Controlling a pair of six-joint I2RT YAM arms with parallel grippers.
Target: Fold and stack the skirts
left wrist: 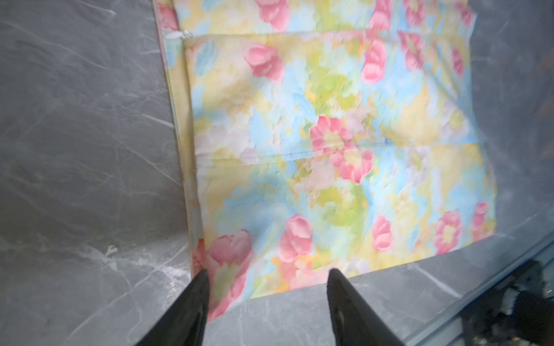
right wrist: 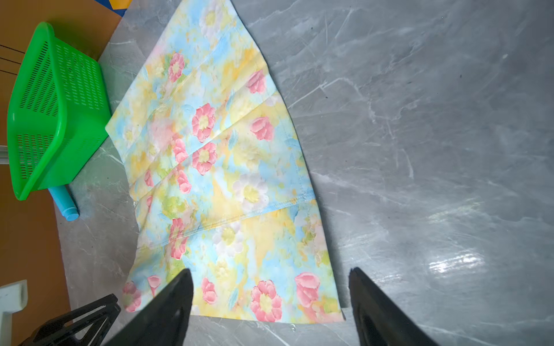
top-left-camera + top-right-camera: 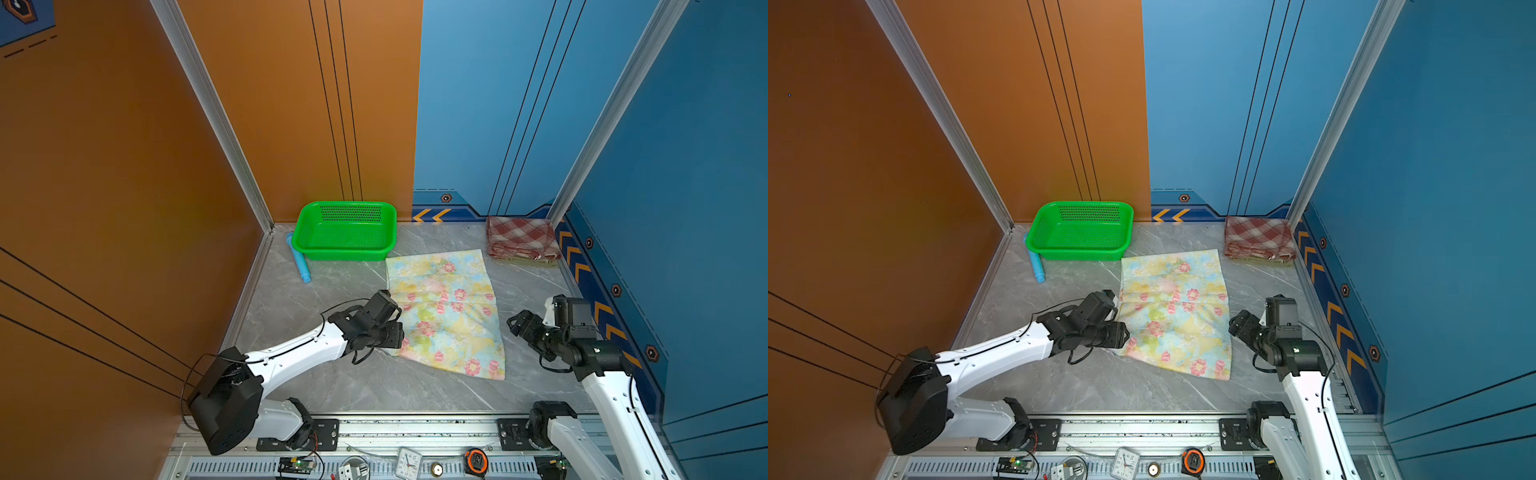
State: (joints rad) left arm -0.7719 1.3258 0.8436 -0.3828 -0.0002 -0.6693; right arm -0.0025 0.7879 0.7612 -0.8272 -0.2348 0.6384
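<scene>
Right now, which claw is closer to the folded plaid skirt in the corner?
Right. The right claw hangs on the same side as the plaid skirt, nearer the robot's base; the left claw is beyond the floral skirt, at its opposite edge.

Orange wall (image 3: 104,166), blue wall (image 3: 685,166) — marble floor (image 3: 395,386)

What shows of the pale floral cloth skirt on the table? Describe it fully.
The pale yellow-blue floral cloth skirt with pink flowers lies flat on the grey marbled table, widening toward the near hem, with crease lines and a stitched seam across it. The open left gripper hangs at its edge; nothing grips it.
</scene>
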